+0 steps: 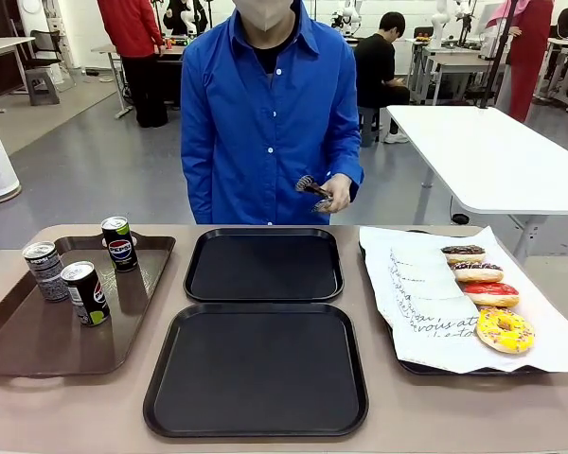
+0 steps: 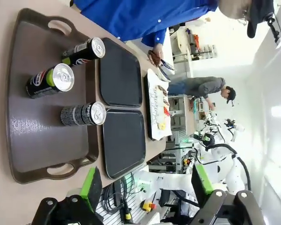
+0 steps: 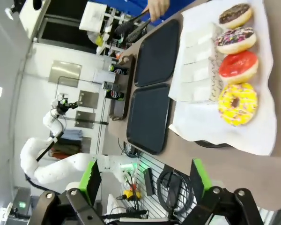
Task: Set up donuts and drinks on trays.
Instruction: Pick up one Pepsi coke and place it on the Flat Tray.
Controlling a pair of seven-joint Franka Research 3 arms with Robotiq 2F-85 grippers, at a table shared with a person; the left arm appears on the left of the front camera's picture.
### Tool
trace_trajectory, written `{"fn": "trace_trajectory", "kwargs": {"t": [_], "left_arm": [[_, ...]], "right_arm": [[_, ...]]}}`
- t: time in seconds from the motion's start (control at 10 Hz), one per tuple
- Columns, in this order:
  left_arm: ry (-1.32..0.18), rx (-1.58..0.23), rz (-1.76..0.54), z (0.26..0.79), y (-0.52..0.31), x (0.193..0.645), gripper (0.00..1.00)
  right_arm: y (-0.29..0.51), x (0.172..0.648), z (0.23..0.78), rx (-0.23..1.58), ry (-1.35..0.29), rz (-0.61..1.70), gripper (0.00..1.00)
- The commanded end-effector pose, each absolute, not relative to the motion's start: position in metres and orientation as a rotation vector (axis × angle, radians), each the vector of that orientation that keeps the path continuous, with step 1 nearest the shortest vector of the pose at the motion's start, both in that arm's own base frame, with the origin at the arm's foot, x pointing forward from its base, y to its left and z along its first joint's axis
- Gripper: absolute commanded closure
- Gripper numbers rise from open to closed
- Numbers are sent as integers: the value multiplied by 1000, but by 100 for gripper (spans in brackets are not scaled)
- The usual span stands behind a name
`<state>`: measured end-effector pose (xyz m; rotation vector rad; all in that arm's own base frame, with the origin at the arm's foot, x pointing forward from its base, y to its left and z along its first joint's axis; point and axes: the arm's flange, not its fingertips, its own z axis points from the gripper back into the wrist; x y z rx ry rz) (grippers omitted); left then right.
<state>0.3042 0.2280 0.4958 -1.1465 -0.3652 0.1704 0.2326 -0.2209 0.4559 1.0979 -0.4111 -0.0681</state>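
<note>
Hovering above the table (image 1: 76,409), I am holding my left gripper (image 2: 146,185) and my right gripper (image 3: 145,180) with fingers spread wide apart, gripping nothing. Two black trays (image 1: 265,267) are lying one behind the other at the table's middle. Three cans (image 1: 85,293) are standing upright on the brown tray (image 1: 38,331) to my left. Four donuts (image 1: 490,294) are sitting in a row on white paper (image 1: 426,312) to my right. Across the table, a person's hand (image 1: 339,194) is holding tongs (image 1: 310,184).

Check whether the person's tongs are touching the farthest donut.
Apart. Front view: the tongs are up in the person's hand, with clear space to the farthest donut.
</note>
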Motion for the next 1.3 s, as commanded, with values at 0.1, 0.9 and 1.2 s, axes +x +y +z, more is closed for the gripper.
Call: {"fn": "trace_trajectory", "kwargs": {"t": [0.1, 0.9, 1.2], "left_arm": [[-365, -1147, 170, 496, 228, 304, 0], [-365, -1147, 170, 496, 228, 304, 0], [-365, -1147, 170, 496, 228, 304, 0]], "right_arm": [[-221, 233, 456, 1098, -411, -68, 0], [-221, 233, 456, 1098, -411, -68, 0], [-221, 233, 456, 1098, -411, -68, 0]]}}
